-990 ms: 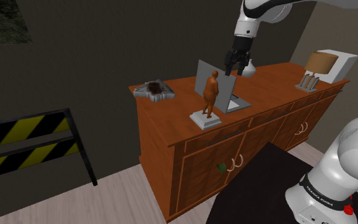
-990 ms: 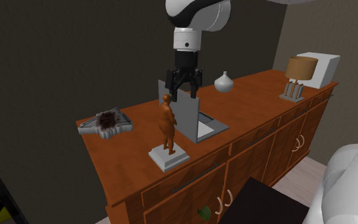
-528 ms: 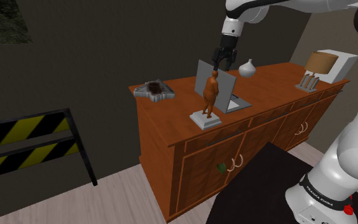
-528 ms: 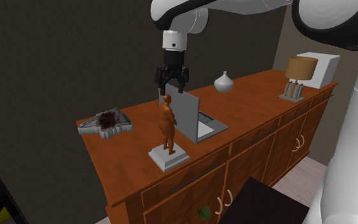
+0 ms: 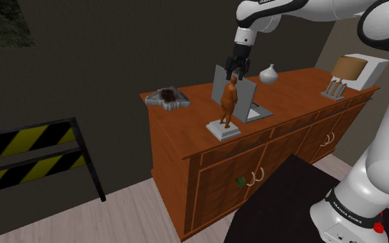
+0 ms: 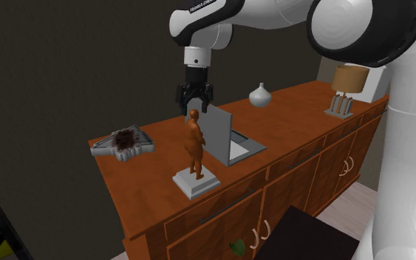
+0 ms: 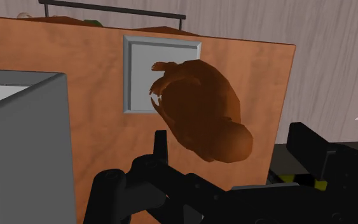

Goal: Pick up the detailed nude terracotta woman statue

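Arm (image 6: 273,15) outstretched, pincer (image 6: 194,103) pointing down, spread wide just above statue (image 6: 194,144) head

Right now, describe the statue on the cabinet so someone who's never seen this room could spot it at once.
Find the orange-brown cabinet against the dark wall. Near its front edge, beside an open grey laptop-like panel, stands the statue under the black claw. It is the only human figure: reddish-brown, upright on a square grey base.
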Action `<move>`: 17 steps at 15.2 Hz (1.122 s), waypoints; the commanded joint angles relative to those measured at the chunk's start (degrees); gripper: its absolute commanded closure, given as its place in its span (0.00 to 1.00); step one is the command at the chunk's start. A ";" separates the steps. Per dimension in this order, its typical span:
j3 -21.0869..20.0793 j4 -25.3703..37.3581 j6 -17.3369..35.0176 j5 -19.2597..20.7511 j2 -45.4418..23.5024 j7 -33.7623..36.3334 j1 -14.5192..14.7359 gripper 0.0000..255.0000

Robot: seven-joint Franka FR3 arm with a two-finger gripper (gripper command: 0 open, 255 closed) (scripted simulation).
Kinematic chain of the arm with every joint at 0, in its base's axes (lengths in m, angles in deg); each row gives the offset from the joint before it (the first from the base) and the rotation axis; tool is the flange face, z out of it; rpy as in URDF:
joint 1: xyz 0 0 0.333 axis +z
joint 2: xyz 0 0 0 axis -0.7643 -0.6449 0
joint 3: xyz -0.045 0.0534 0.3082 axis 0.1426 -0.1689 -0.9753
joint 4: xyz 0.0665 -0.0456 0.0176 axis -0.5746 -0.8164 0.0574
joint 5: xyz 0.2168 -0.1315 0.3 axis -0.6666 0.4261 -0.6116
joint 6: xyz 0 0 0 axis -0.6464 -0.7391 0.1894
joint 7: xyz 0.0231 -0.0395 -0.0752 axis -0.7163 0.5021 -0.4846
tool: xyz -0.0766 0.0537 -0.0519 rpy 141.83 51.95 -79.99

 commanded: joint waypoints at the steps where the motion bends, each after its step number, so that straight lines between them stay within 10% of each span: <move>1: -0.03 -1.17 1.45 -0.13 -0.28 -0.27 0.01 0.00; 3: -0.04 -1.54 1.87 -0.16 -0.34 -0.34 0.02 0.00; 4: -0.07 -1.39 1.83 -0.18 -0.44 -0.29 0.05 1.00; 17: 0.02 1.11 -1.05 0.03 -0.03 0.14 -0.06 1.00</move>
